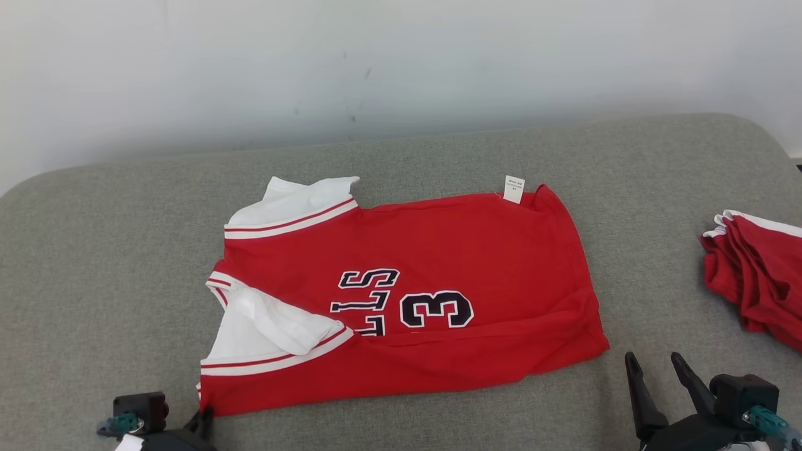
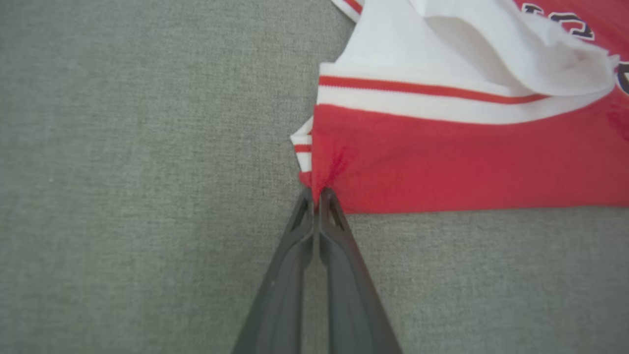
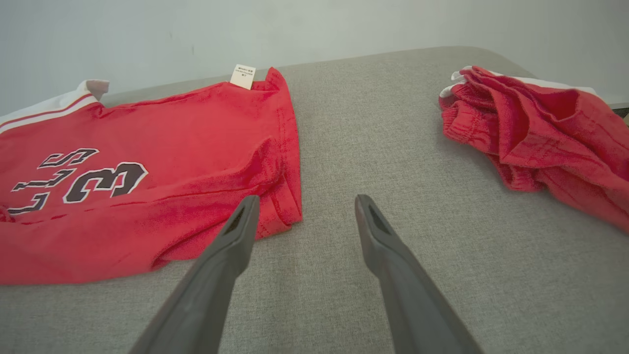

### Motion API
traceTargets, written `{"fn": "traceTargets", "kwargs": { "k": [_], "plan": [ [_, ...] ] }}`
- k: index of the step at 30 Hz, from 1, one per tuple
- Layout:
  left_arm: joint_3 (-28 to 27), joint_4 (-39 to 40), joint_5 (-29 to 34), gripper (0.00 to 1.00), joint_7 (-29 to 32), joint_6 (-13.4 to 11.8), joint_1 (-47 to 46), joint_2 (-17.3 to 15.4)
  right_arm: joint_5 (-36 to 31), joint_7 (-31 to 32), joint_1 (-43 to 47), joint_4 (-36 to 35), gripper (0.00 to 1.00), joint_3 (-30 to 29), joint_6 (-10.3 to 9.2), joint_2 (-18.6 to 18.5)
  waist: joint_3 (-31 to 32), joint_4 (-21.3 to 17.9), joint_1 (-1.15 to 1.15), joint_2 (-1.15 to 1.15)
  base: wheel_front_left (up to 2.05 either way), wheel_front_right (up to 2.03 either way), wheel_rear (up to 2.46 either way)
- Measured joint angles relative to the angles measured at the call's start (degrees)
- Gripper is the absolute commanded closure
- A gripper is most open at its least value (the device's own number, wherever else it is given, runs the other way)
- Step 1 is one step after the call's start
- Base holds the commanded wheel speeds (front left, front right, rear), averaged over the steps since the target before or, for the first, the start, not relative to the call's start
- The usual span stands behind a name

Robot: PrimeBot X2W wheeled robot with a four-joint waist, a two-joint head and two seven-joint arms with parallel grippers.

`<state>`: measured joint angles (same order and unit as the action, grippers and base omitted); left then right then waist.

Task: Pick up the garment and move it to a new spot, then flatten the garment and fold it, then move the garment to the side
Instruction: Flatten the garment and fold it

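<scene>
Red jersey (image 1: 476,250) pinched at its near-left corner by the left gripper (image 2: 316,194).
The jersey is laid flat mid-way across the grey padded surface (image 1: 94,250), its label toward the far edge. The right gripper (image 1: 653,357) is spread wide just off the near-right corner, clear of the cloth. A second red garment (image 1: 758,275) is bunched at the right edge.

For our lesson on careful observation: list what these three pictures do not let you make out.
Label print: too small, head view.
Second red garment: cut by head view's right edge.
Jersey lettering: partly under a red fold of the jersey, head view.
</scene>
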<state>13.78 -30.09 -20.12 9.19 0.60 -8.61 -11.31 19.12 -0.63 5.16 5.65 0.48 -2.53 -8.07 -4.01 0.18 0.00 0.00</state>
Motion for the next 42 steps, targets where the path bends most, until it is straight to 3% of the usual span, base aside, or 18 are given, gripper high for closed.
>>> {"fn": "traceTargets", "kwargs": {
  "k": [7,22,39,42],
  "plan": [
    [0.1,-0.5,0.0,1.0,-0.7,0.5,-0.2,0.4,-0.2,3.3,-1.2,2.9,0.0,0.0,0.02,-1.3,-0.9,0.3,0.0,0.0,0.0,0.0,0.0],
    [1.1,-2.1,0.0,1.0,-1.7,1.5,-3.7,1.4,-0.2,9.2,-9.6,11.3,0.0,2.8,2.61,-2.6,-2.8,2.9,0.0,0.0,0.0,0.0,0.0],
    [0.9,-3.1,-0.1,1.0,-3.0,2.0,-3.9,1.6,-1.6,11.1,-13.4,16.9,0.0,4.6,4.14,-3.8,-3.6,3.2,-0.01,0.0,0.0,0.0,0.0],
    [1.0,-3.6,-0.1,1.0,-3.2,2.0,-4.3,1.7,-1.6,11.2,-14.2,17.8,0.16,4.8,4.61,-3.9,-3.6,3.3,-0.01,0.0,0.0,0.0,0.0]
  ]
}}
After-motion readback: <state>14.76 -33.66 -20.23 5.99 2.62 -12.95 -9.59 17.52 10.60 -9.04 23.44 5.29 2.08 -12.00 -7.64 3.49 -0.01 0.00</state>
